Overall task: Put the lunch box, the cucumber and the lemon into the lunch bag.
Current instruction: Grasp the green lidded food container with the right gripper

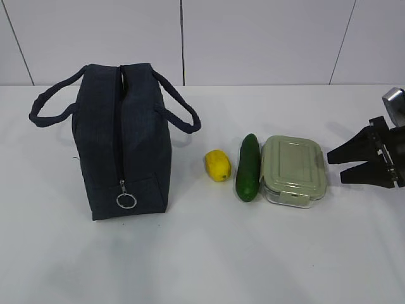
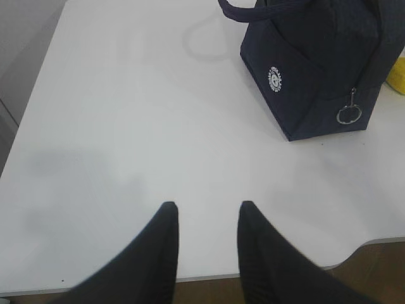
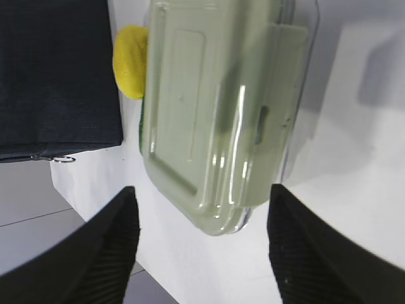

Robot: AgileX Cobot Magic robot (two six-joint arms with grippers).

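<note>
The left gripper [image 2: 205, 218] hovers over bare table [image 1: 57, 253] with its fingers moderately apart and nothing between them; the lunch bag [image 1: 123, 142] stands upright ahead and to its right, zipper ring pull [image 1: 126, 201] hanging at the near end and the zipper apparently closed. Right of the bag lie the lemon [image 1: 218, 165], the cucumber [image 1: 248, 167] and the lunch box [image 1: 294, 170] in a row, cucumber and box just beside each other, long axes running away from the camera. The right gripper [image 1: 336, 164] is just right of the box, fingers spread wide and empty, opening toward it. The right arm is clearly nearer; the box's short width faces the jaws
</note>
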